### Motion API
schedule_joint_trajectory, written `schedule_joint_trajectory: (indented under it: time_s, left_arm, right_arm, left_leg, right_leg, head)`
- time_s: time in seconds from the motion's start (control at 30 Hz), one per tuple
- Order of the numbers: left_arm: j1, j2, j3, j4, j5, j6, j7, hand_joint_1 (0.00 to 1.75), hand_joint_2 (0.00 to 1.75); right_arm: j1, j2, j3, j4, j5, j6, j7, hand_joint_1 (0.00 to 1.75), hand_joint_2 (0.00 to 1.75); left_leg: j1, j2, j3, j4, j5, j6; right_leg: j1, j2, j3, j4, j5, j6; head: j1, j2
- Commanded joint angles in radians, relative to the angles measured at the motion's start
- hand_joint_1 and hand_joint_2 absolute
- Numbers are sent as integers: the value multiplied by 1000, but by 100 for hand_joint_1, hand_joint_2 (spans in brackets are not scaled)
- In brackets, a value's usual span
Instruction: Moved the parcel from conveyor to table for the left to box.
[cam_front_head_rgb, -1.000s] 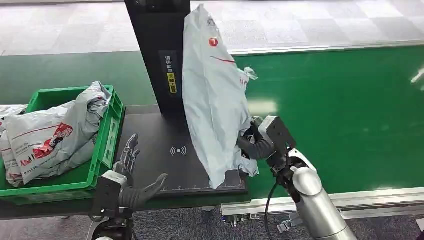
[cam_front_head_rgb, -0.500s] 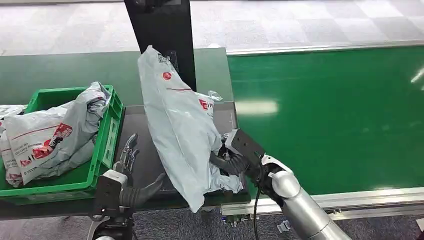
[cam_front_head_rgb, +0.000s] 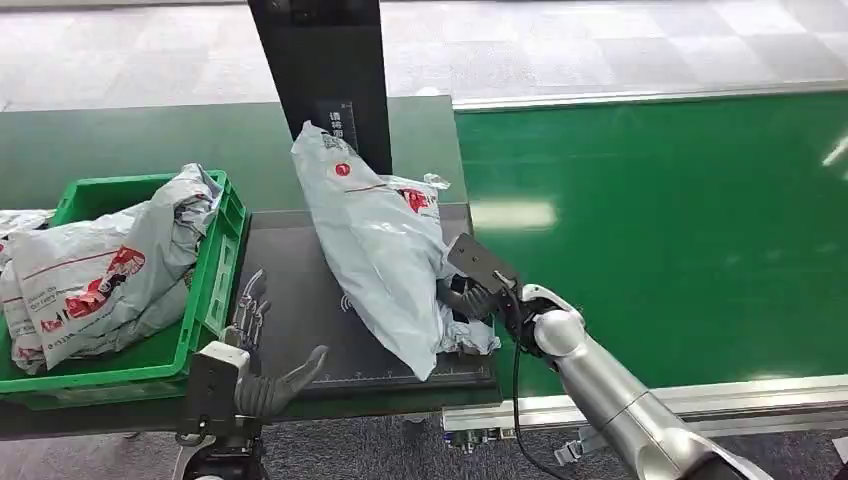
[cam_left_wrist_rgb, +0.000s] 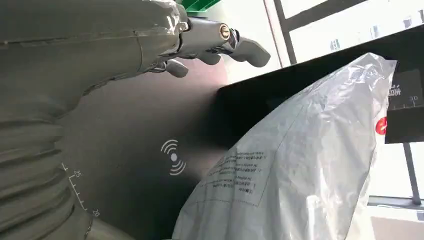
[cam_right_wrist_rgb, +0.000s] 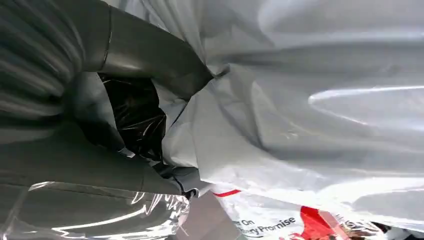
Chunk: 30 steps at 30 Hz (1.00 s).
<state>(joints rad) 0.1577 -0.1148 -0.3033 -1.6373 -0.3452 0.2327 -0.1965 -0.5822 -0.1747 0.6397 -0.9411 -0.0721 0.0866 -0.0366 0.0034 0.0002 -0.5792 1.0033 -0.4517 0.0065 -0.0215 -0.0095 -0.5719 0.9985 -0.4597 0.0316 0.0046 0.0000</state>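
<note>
conveyor (cam_front_head_rgb: 680, 220): green belt spans the right and far side | table (cam_front_head_rgb: 300, 300): dark top, left of the belt | parcel (cam_front_head_rgb: 385, 255): grey bag lying tilted on the table, against a black post (cam_front_head_rgb: 320, 60) | green crate (cam_front_head_rgb: 205, 300): far left, holds bags | right hand (cam_front_head_rgb: 470, 300): fingers clamped on the parcel's near end | left hand (cam_front_head_rgb: 258, 375): fingers spread, empty, at the table's near-left edge

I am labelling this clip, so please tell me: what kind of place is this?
Probably a parcel-sorting station: a green conveyor belt, a green crate filled with grey mailer bags, and a black scanning table with a wireless symbol.
</note>
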Motion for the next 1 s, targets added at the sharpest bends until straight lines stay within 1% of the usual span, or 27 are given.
schedule_joint_trajectory:
  time_s: [0.03, 0.17, 0.2, 0.3, 0.33, 0.37, 0.43, 0.57, 0.7, 0.8, 0.97, 1.0]
  left_arm:
    - [-11, 34, -30, 45, 18, -5, -11, 0, 175]
    - [-41, 32, -39, 72, 21, -16, -17, 0, 175]
    - [-48, 31, -38, 77, 22, -17, -17, 0, 175]
    - [-48, 31, -38, 78, 22, -17, -17, 0, 175]
    - [-52, 31, -37, 82, 23, -19, -17, 0, 175]
    - [-54, 30, -36, 85, 23, -18, -18, 0, 175]
    - [-57, 27, -32, 88, 24, -20, -18, 0, 175]
    - [-57, 23, -30, 82, 22, -21, -22, 0, 175]
    - [-62, 20, -32, 80, 18, -28, -17, 0, 175]
    - [-57, 21, -34, 76, 18, -27, -16, 0, 175]
    - [-55, 24, -32, 71, 17, -25, -16, 0, 175]
    - [-53, 26, -27, 63, 16, -20, -17, 0, 175]
  right_arm:
    - [20, -43, 13, 73, 1, 42, -31, 175, 175]
    - [65, -58, 14, 16, -13, 100, -39, 175, 175]
    - [69, -57, 14, 12, -13, 98, -39, 175, 175]
    - [67, -57, 13, 11, -13, 99, -39, 175, 175]
    - [66, -58, 18, 10, -19, 119, -37, 45, 175]
    - [66, -58, 17, 4, -22, 131, -47, 0, 175]
    - [64, -61, 15, -6, -31, 155, -63, 0, 175]
    - [52, -71, 0, -24, -44, 172, -86, 0, 175]
    - [43, -76, -18, -47, -63, 181, -84, 0, 175]
    - [55, -85, -26, -60, -67, 180, -83, 0, 175]
    - [81, -95, -34, -85, -68, 173, -84, 0, 175]
    - [98, -97, -48, -108, -73, 168, -89, 0, 175]
  left_leg:
    - [1, -2, 4, -2, 1, -1]
    - [1, -2, 4, -2, 0, 0]
    - [1, -4, 4, -3, 1, -1]
    - [0, -2, 3, -1, 0, 0]
    - [1, -2, 4, -3, 0, -1]
    - [0, -1, 3, -1, 0, 0]
    - [1, -2, 4, -3, 1, -1]
    - [0, -1, 3, -2, 1, -1]
    - [0, 0, 2, -1, 0, -1]
    - [0, 0, 1, 0, 0, 0]
    - [0, -1, 3, -2, 0, -1]
    - [1, -1, 3, -2, 0, -1]
  right_leg:
    - [1, -1, 4, -3, 0, -2]
    - [1, -1, 4, -3, 0, -2]
    - [1, -3, 6, -4, 0, -2]
    - [0, -1, 3, -2, 0, -1]
    - [1, -2, 5, -3, 0, -2]
    - [0, 0, 3, -1, 0, -1]
    - [1, -1, 5, -3, 0, -3]
    - [1, -1, 3, -2, 0, -2]
    - [0, 0, 2, -1, 0, -2]
    - [0, 0, 1, -1, 0, -1]
    - [1, 0, 3, -2, 0, -2]
    - [1, -1, 3, -2, 0, -2]
  head:
    - [0, 0]
    - [0, 0]
    - [0, 0]
    - [0, 0]
    - [0, 0]
    - [0, 0]
    - [0, 0]
    - [0, 0]
    - [0, 0]
    - [0, 0]
    - [0, 0]
    - [0, 0]
